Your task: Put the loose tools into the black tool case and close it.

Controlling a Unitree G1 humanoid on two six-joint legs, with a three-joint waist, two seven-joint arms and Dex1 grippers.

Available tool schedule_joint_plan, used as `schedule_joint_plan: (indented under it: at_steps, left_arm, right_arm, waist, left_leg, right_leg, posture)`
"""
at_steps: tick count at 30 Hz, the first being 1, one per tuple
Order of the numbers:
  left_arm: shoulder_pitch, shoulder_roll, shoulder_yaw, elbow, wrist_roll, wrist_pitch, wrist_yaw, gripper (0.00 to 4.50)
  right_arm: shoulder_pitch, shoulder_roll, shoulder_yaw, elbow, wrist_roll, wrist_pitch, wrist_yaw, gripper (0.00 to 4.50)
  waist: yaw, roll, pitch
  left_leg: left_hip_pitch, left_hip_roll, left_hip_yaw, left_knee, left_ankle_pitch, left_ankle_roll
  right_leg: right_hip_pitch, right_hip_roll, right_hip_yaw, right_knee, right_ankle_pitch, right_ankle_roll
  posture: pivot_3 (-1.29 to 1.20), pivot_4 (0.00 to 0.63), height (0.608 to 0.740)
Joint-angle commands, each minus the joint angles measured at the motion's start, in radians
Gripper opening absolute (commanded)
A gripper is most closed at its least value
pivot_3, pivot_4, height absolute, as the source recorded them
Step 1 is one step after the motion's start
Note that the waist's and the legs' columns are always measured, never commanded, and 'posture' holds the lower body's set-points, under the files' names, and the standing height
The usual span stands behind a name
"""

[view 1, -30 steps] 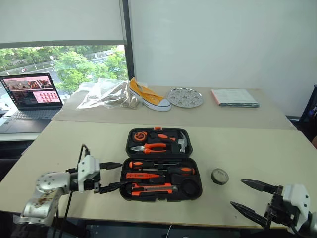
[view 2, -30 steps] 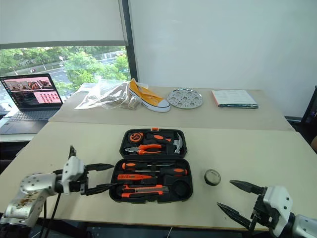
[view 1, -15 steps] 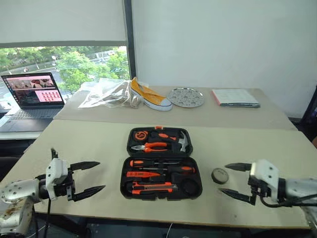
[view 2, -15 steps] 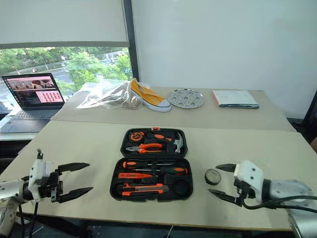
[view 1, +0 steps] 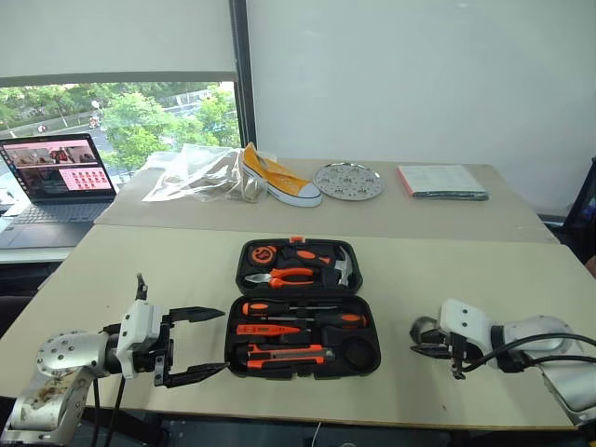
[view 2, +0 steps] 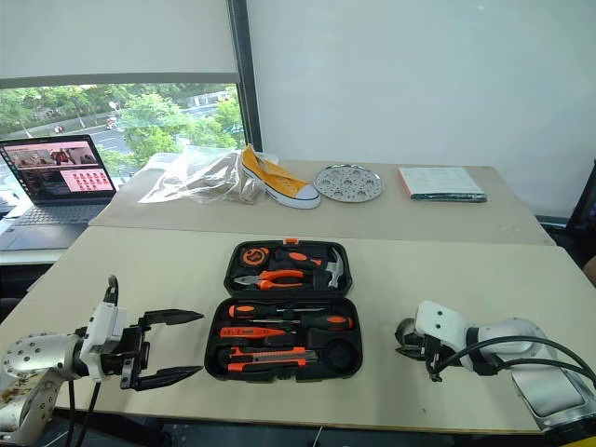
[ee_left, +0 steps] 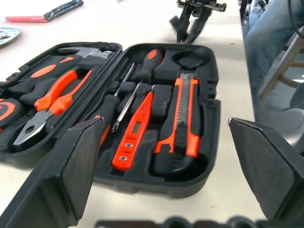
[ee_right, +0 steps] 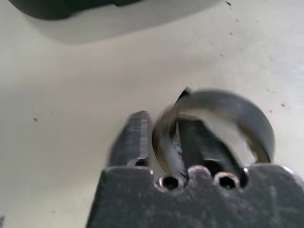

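Note:
The black tool case [view 1: 240,328] lies open at the middle of the near table. Its front half holds two black-and-orange screwdrivers [view 1: 279,307], a slim orange voltage tester [view 1: 270,329] and the utility knife [view 1: 289,354], beside an empty round recess [view 1: 357,352]. To the right of the case, my right gripper [view 1: 418,339] is shut on the tape roll [view 1: 426,327]. In the right wrist view one finger [ee_right: 135,137] is outside the tape roll's [ee_right: 237,111] wall and the other is inside the ring. My left gripper [view 1: 223,340] stands wide open at the case's left end, holding nothing.
The lid half holds pliers [view 1: 284,276], a hammer [view 1: 343,265] and a tape measure [view 1: 265,253]. A laptop is on a separate white table at the left, and on the far table are a plastic bag [view 1: 200,174], a yellow shoe [view 1: 279,186], a metal plate [view 1: 347,182] and a notebook [view 1: 442,182].
My right gripper has come forward onto the tape roll and shut on its wall. The left gripper swung out to the left, then back to the case, still open.

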Motion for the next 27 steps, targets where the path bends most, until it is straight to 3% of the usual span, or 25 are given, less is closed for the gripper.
schedule_joint_plan:
  at_steps: [1, 2, 5, 8, 17, 27]
  left_arm:
    - [-0.005, 0.0, -0.008, -0.008, -0.007, 0.001, 0.003, 4.5]
    - [-0.006, -0.001, -0.01, -0.006, -0.006, 0.0, 0.003, 4.5]
    - [-0.01, -0.002, -0.018, 0.008, 0.0, -0.006, 0.0, 4.5]
    - [-0.016, 0.001, -0.026, 0.024, 0.004, -0.011, -0.007, 4.5]
    - [-0.01, 0.003, -0.042, 0.012, 0.008, -0.008, -0.007, 4.5]
    - [0.008, 0.014, -0.03, -0.006, 0.008, 0.003, 0.013, 4.5]
  right_arm:
    - [-0.03, -0.004, -0.014, 0.017, 0.018, -0.094, 0.048, 0.01]
    - [-0.037, -0.004, -0.019, 0.021, 0.027, -0.117, 0.064, 0.01]
    - [-0.05, -0.008, -0.041, -0.125, 0.245, -0.04, 0.231, 0.01]
    - [-0.1, 0.003, -0.006, -0.256, 0.365, 0.128, 0.238, 0.01]
    - [-0.19, 0.02, 0.225, -0.32, 0.207, 0.273, 0.167, 0.01]
    - [-0.287, 0.054, 0.335, -0.228, 0.047, 0.286, 0.139, 0.01]
  waist:
    - [0.0, 0.0, 0.0]
    - [0.0, 0.001, 0.0]
    - [-0.001, 0.001, 0.0]
    - [-0.004, 0.001, 0.001]
    - [0.005, 0.001, 0.001]
    - [0.002, 0.001, 0.001]
  left_leg:
    - [0.0, 0.0, 0.0, 0.0, 0.0, 0.0]
    - [0.0, 0.0, 0.0, 0.0, 0.0, 0.0]
    - [0.0, 0.0, 0.0, 0.001, 0.0, 0.0]
    - [0.0, 0.001, -0.001, 0.0, 0.0, 0.0]
    - [-0.002, -0.001, -0.002, 0.002, -0.001, 0.001]
    - [-0.002, 0.0, -0.002, 0.003, -0.001, 0.001]
  right_leg:
    - [0.0, 0.0, 0.0, 0.0, 0.0, 0.0]
    - [0.0, 0.0, 0.0, 0.0, 0.0, 0.0]
    - [0.0, 0.0, 0.0, 0.0, 0.0, 0.0]
    - [0.0, 0.001, 0.0, 0.001, 0.0, -0.001]
    - [-0.002, -0.002, -0.002, 0.001, 0.0, -0.001]
    - [-0.001, -0.001, -0.003, 0.001, 0.0, -0.001]
  posture:
    - [0.0, 0.15, 0.74]
    - [0.0, 0.15, 0.74]
    - [0.0, 0.15, 0.74]
    - [0.0, 0.15, 0.74]
    - [0.0, 0.15, 0.74]
    - [0.0, 0.15, 0.74]
